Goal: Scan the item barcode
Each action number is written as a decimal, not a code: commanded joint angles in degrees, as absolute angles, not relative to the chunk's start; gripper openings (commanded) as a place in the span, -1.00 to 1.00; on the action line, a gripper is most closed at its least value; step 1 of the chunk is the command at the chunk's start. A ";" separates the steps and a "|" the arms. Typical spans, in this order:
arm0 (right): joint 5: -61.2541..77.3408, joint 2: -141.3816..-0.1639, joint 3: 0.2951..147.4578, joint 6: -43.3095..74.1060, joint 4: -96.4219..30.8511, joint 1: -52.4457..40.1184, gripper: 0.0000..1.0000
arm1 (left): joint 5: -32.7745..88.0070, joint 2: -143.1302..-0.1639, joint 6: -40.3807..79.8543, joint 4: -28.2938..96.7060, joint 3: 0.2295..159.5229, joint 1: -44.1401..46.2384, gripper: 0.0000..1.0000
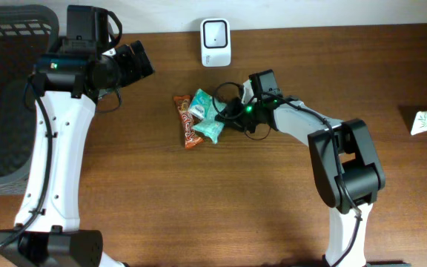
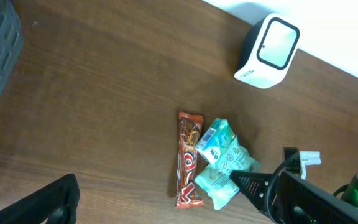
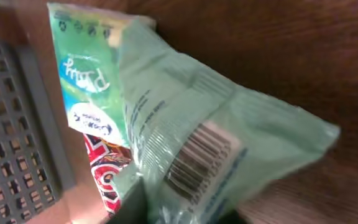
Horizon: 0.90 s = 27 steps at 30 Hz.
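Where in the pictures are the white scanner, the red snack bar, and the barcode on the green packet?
white scanner (image 1: 215, 34), overhead view, on its front window.
red snack bar (image 2: 189, 158), left wrist view, on the middle of its wrapper.
barcode (image 3: 196, 158), right wrist view, on its black stripes.

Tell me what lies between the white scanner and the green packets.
Only bare table; scanner and green packets stand apart, clearest in the overhead view.
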<state>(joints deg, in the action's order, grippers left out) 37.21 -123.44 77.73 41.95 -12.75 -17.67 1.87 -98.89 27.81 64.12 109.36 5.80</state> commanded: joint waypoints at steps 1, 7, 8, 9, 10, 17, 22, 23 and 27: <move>31.94 -123.46 79.46 37.30 -17.21 -17.50 -0.92 | 1.67 -98.52 26.65 64.18 109.65 5.56 0.98; 6.68 -121.75 98.78 22.92 -49.58 -17.41 -0.92 | 1.67 -98.52 26.65 64.18 109.65 5.56 0.98; 2.22 -121.75 100.77 22.72 -53.04 -17.41 -0.92 | 1.67 -98.52 26.65 64.20 109.65 5.56 0.98; -2.31 -121.73 102.35 22.72 -56.01 -17.45 -0.92 | 1.67 -98.52 26.65 64.18 109.65 5.56 0.98; -6.22 -121.75 102.98 22.72 -57.98 -17.56 -0.92 | 1.67 -98.52 26.65 64.18 109.67 5.56 0.98; -13.54 -122.19 102.91 24.45 -62.33 -19.33 -0.92 | 1.67 -98.52 26.65 64.18 109.65 5.56 0.98; -12.08 -122.30 101.14 23.94 -61.28 -19.86 -0.92 | 1.67 -98.52 26.65 64.18 109.65 5.56 0.98; -10.48 -122.30 101.14 23.79 -61.01 -19.86 -0.92 | 1.67 -98.52 26.65 64.18 109.65 5.56 0.98; 6.04 -122.30 101.14 23.73 -56.55 -19.75 -0.92 | 1.67 -98.52 26.65 64.18 109.67 5.56 0.98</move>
<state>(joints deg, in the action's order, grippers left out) -4.75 -122.78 101.75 23.77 -58.02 -19.59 1.89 -98.89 27.81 64.12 109.36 5.80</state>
